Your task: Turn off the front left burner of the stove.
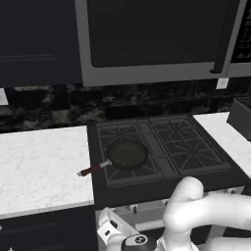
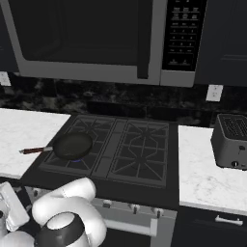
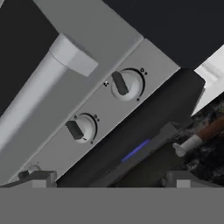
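Gripper (image 3: 109, 177) is wide open with nothing between the tips, not touching anything, hanging low in front of the stove's silver front panel (image 3: 87, 109). In the hand view the whole thing is rolled, so the panel runs diagonally from lower left to upper right, with the pale bar handle (image 3: 35, 87) on the upper-left side of it and the black cooktop edge on the lower-right side.

Two knobs sit ahead of me: one knob (image 3: 126, 84) further up the diagonal toward the counter end, and a second knob (image 3: 80, 129) closer to the picture's middle-left. Each has a dark grip bar, and only the upper bar looks tilted off its index dot, so I take that one to be "on". My guess is the upper one, nearest the stove's left end, runs the front left burner (image 1: 128, 159), but the labels are too tiny to read.

That burner is the near-left grate quarter, and it has a dark frying pan (image 1: 127, 154) parked on it with a red handle sticking out over the marble counter (image 1: 41, 164). There's a thin blue streak (image 3: 136, 150) under the grate edge in the hand view, which I read as flame.

So the target knob lies ahead and up-right of the fingertips, well apart. I'd line the jaws across that grip bar's long axis before closing.
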